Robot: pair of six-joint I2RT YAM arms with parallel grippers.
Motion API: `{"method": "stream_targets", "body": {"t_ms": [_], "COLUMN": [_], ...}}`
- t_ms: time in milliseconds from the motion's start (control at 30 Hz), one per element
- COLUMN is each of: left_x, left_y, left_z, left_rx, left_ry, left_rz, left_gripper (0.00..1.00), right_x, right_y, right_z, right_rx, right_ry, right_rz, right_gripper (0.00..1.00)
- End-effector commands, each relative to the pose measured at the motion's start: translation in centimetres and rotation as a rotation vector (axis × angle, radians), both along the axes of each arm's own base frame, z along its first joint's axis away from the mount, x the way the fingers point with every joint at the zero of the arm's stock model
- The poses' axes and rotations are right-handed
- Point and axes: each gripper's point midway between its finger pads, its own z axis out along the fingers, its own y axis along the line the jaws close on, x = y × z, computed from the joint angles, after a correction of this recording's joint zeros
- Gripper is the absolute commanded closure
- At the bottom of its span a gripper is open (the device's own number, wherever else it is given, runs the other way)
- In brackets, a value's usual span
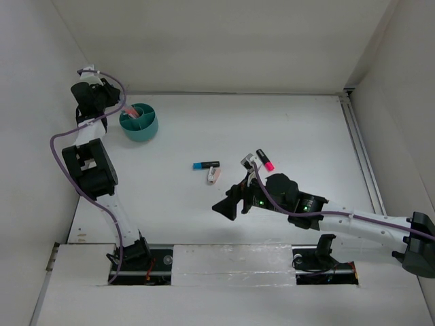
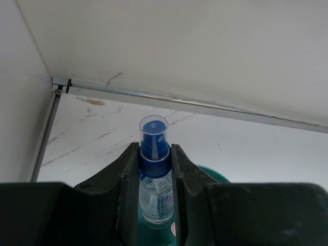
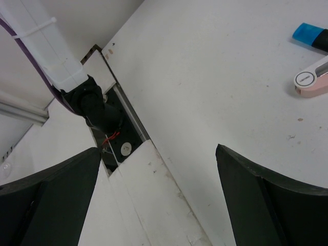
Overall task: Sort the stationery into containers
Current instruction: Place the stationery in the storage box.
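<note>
Left gripper (image 2: 154, 154) clamps the small spray bottle (image 2: 155, 177) cap-up over the teal tub (image 1: 143, 132), probably lining up a drop. Right gripper (image 3: 158, 151) is spread wide and empty, near the blue-tipped marker (image 1: 205, 164) and stapler (image 1: 213, 176), probably the next pick.

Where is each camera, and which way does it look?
Top: above and behind the robot, looking down at the table; left arm and right arm show.
Left wrist: on the left gripper, facing the back wall; its fingers clamp the bottle over the tub.
Right wrist: on the open right gripper, facing the table's near edge; its fingers and the left arm's base show.
Shared: top and right wrist both see the blue marker and stapler.
</note>
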Motion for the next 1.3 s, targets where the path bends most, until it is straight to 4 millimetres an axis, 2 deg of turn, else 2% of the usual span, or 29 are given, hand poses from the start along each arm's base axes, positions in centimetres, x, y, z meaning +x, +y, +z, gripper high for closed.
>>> {"method": "stream_targets", "body": {"t_ms": [0,33,167,300,400,533,667,700,767,800,833,867,933,967,1033,1100,1133,1200,1267], "left_x": [0.2,0.2,0.2,0.2,0.1,0.0,-0.3,-0.4,-0.7,-0.8,-0.9,-1.1,-1.0,-1.1,-1.1,-1.3,-1.3,-1.7,-2.0], "left_y": [-0.2,-0.2,-0.2,-0.2,-0.3,-0.3,-0.4,-0.4,-0.5,-0.5,-0.5,-0.6,-1.1,-1.3,-1.3,-1.4,-1.5,-1.7,-1.6], "left_z": [2.6,1.7,1.7,0.6,0.4,-0.3,-0.3,0.3,0.3,-0.3,0.3,-0.2,0.6,1.1,0.9,2.3,2.4,4.5,5.8], "left_rx": [0.019,0.013,0.013,0.006,0.002,-0.001,0.009,0.023,0.026,0.031,0.035,0.031,0.038,0.04,0.041,0.042,0.029,0.031,0.009], "left_ry": [-0.084,-0.067,-0.067,-0.048,-0.039,-0.031,-0.033,-0.044,-0.052,-0.042,-0.052,-0.042,-0.061,-0.07,-0.071,-0.099,-0.098,-0.138,-0.155], "left_rz": [-0.023,-0.023,-0.023,-0.023,-0.023,-0.023,-0.024,-0.026,-0.026,-0.027,-0.027,-0.027,-0.036,-0.045,-0.045,-0.044,-0.042,-0.041,-0.024], "left_gripper": [1.0,1.0,1.0,1.0,0.91,0.88,0.8,0.78,0.68,0.65,0.63,0.61,0.53,0.53,0.52,0.52,0.52,0.5,0.47], "right_x": [0.0,0.2,0.2,0.1,0.1,0.1,0.1,0.1,0.2,0.3,0.3,0.3,0.3,0.3,0.3,0.3,0.3,0.5,0.6], "right_y": [0.3,0.3,0.3,0.2,0.2,0.1,0.1,0.1,0.0,0.1,0.1,0.1,0.1,0.1,0.1,0.1,0.1,0.2,0.4], "right_z": [1.9,1.9,1.9,1.4,1.4,1.7,1.7,1.7,1.7,1.4,1.4,1.4,1.4,1.4,1.4,1.4,1.4,1.0,0.3], "right_rx": [0.059,0.059,0.059,0.05,0.05,0.059,0.059,0.059,0.058,0.05,0.05,0.05,0.05,0.05,0.05,0.05,0.05,0.038,0.021], "right_ry": [-0.03,-0.032,-0.032,-0.028,-0.028,-0.032,-0.032,-0.032,-0.033,-0.029,-0.029,-0.029,-0.029,-0.029,-0.029,-0.029,-0.029,-0.026,-0.018], "right_rz": [-0.004,-0.013,-0.013,-0.013,-0.013,-0.013,-0.013,-0.013,-0.022,-0.022,-0.022,-0.022,-0.022,-0.022,-0.022,-0.022,-0.022,-0.031,-0.031], "right_gripper": [0.0,0.0,0.0,0.0,0.0,0.0,0.0,0.0,0.0,0.0,0.0,0.0,0.0,0.0,0.0,0.0,0.0,0.0,0.0]}}
